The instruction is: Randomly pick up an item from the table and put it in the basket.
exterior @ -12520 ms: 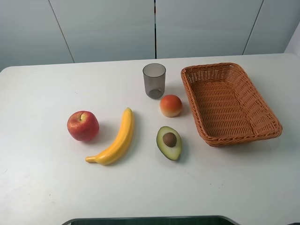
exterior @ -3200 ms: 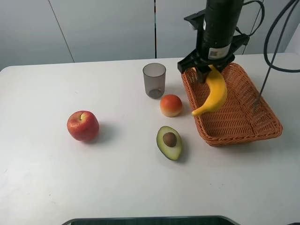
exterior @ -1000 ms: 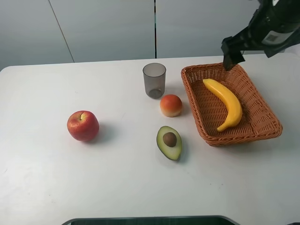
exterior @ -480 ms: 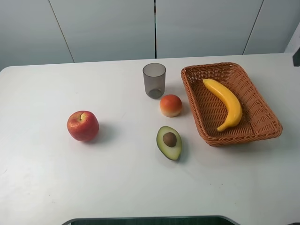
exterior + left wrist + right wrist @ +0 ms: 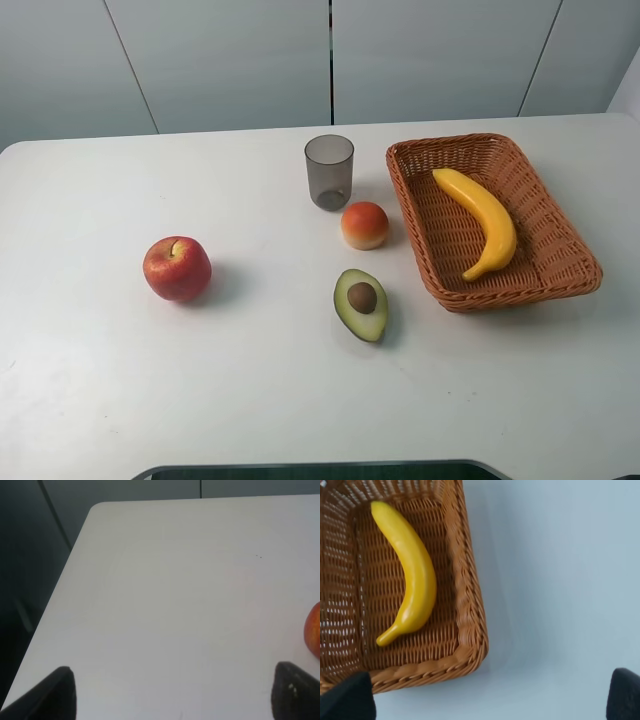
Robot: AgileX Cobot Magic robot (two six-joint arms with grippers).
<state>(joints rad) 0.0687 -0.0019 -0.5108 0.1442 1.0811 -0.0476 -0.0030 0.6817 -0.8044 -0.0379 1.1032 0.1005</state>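
The yellow banana lies loose inside the orange-brown wicker basket at the right of the white table. Neither arm shows in the high view. In the right wrist view the banana rests on the basket floor, inside the rim. My right gripper is open and empty, raised above and beside the basket, with only its dark fingertips showing. My left gripper is open and empty over bare table near the left edge.
A red apple sits at the left, and its edge shows in the left wrist view. A halved avocado, a small orange-red fruit and a grey translucent cup stand left of the basket.
The right gripper let the banana go into the basket, then rose and withdrew to the upper right, out of the high view. The banana has lain still since.
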